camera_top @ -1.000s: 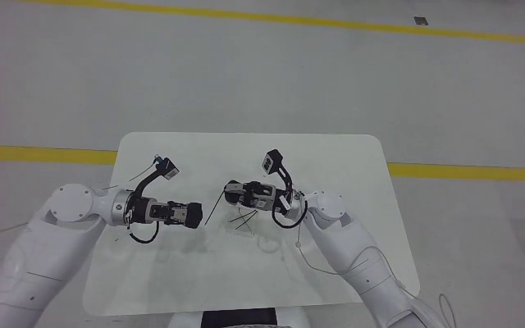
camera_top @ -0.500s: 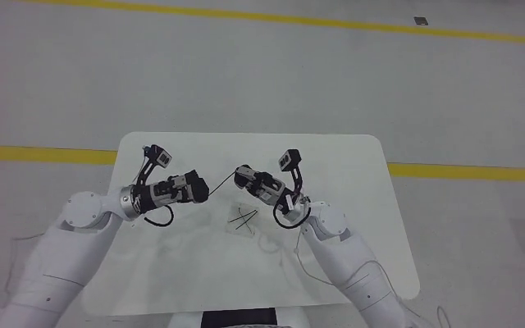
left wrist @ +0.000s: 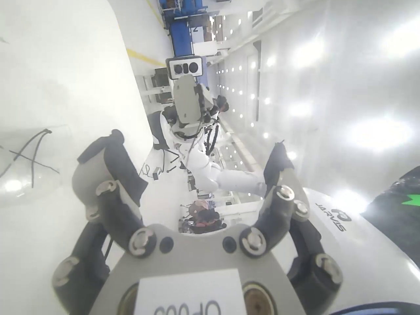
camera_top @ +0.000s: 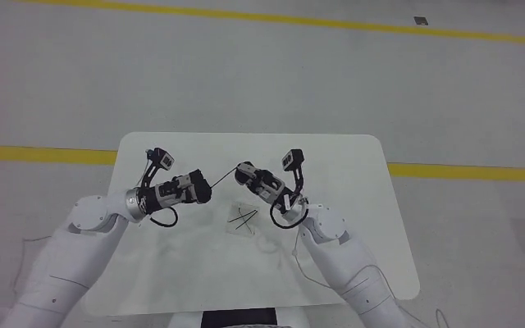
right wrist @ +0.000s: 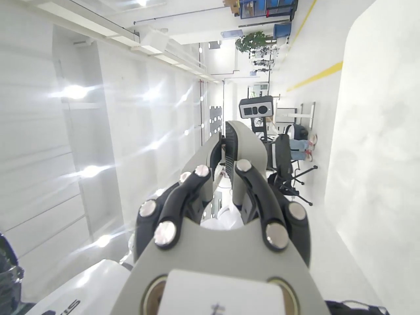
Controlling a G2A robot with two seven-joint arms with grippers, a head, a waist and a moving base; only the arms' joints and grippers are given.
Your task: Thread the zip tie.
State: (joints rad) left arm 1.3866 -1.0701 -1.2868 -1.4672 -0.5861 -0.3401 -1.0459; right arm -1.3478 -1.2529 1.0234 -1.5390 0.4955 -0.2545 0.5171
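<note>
My right tool (right wrist: 224,132) is pinched narrow on one end of the zip tie (camera_top: 223,179). The tie is held in the air above the worktop (camera_top: 344,164), its free end reaching toward my left tool (left wrist: 196,140), which is spread wide. I judge this the tail pick-up before threading. Next, the left must close squarely on that thin tail.

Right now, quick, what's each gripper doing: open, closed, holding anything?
Left gripper: open, holding nothing.
Right gripper: closed, apparently pinching one end of the zip tie.
</note>
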